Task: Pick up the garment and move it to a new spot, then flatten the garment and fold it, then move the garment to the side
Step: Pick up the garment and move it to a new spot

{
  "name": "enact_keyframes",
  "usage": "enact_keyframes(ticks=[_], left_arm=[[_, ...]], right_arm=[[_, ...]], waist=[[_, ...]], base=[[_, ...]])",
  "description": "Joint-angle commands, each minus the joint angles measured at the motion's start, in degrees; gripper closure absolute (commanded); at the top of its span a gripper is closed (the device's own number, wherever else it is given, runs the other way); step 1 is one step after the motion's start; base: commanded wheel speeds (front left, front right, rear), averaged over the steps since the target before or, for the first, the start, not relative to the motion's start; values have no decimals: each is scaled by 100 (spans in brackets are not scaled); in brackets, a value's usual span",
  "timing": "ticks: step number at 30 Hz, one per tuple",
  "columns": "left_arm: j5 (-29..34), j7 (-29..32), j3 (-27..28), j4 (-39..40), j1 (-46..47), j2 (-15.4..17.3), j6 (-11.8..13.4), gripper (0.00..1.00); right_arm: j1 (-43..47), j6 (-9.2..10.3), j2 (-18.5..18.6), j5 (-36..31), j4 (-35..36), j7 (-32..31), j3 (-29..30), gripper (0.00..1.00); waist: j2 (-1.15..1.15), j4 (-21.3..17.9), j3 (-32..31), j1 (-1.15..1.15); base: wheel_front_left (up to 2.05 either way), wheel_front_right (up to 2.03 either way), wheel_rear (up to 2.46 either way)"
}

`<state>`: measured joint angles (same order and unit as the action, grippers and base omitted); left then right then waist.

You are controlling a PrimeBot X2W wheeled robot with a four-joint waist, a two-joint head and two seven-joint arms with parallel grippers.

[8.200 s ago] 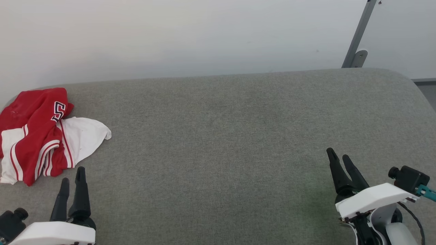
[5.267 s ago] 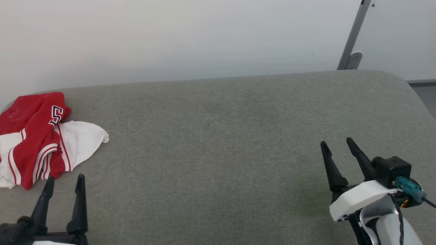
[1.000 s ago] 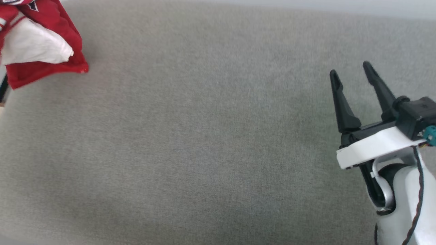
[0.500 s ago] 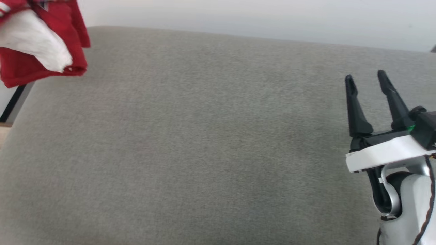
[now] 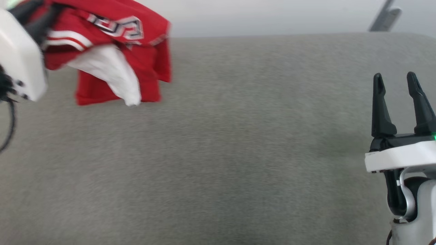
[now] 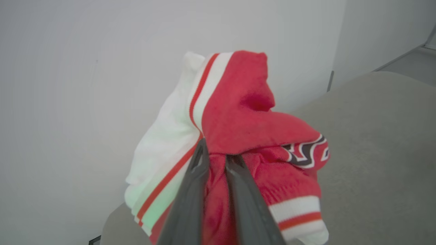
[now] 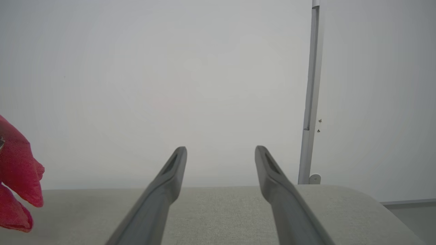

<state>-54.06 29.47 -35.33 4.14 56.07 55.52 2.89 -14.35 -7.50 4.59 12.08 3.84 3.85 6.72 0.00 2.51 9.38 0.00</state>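
1. Red and white cloth is pinched in the left gripper (image 6: 217, 156). Its two dark fingers lie almost together with a fold of the garment (image 6: 245, 129) between them, so it is clenched on the garment.
2. In the head view the left gripper (image 5: 37, 15) is raised at the far left. Its white housing (image 5: 18, 58) is nearest the camera, and its fingers reach to the right, partly buried in cloth.
3. The right gripper (image 5: 394, 79) hovers at the near right, with its fingers pointing toward the far edge. In the right wrist view (image 7: 220, 151) the fingers stand wide apart with nothing between them, so it is released.
4. Below both arms lies a grey-green woven pad (image 5: 218, 153) with rounded far corners.
5. Behind the pad stands a plain pale wall (image 7: 170, 85). A slim grey post (image 7: 311, 102) rises at the far right corner.
6. The garment (image 5: 119, 41) hangs bunched from the left gripper over the far left part of the pad, well apart from the right gripper.
7. Its bundle runs mainly left to right away from the grip. The black, white-outlined lettering (image 5: 119, 27) is on top.
8. A white sleeve (image 5: 112, 73) and a red panel droop toward the near side.
9. I cannot tell whether the lowest edge touches the pad.
10. In the right wrist view a red tip of the garment (image 7: 17, 183) shows at the left edge.
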Motion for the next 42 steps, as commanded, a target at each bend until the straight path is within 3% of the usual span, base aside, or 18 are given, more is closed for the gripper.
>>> enact_keyframes(ticks=[1,9,18,31,37,38,39,40,42], left_arm=[[11,93,-68,246,-65,-79,93,100],[72,452,-639,705,-376,-551,345,100],[-33,671,-1236,-59,-859,-1022,297,100],[-304,802,-1842,-2289,-1353,-1767,-162,100],[-415,530,-1833,-2999,-1248,-2211,-397,100],[-404,446,-1808,-3040,-1195,-2253,-447,75],[-369,364,-1790,-3064,-1144,-2267,-494,31],[-367,282,-1758,-3070,-1108,-2279,-547,0],[-340,81,-1688,-3037,-1041,-2262,-639,0]], right_arm=[[90,2,-47,-28,35,48,-23,0],[96,2,-129,14,-150,243,-139,0],[-29,2,-170,109,-389,486,-520,0],[-177,2,-169,248,-719,678,-865,0],[-275,2,-166,208,-789,667,-937,0],[-269,2,-167,203,-808,661,-937,0],[-255,2,-166,184,-822,649,-936,0],[-240,2,-166,180,-835,631,-929,0],[-194,2,-166,149,-856,590,-900,0]], waist=[[0,-371,148,0],[0,-973,440,0],[0,-1354,683,0],[0,-1473,730,0],[0,-1371,652,0],[0,-1338,616,0],[0,-1302,574,0],[0,-1266,526,0],[0,-1174,415,0]], base=[[0,0,0],[0,0,0],[0,0,0],[0,0,0],[0,0,0],[0,0,0],[0,0,0],[0,0,0],[0,0,0]])
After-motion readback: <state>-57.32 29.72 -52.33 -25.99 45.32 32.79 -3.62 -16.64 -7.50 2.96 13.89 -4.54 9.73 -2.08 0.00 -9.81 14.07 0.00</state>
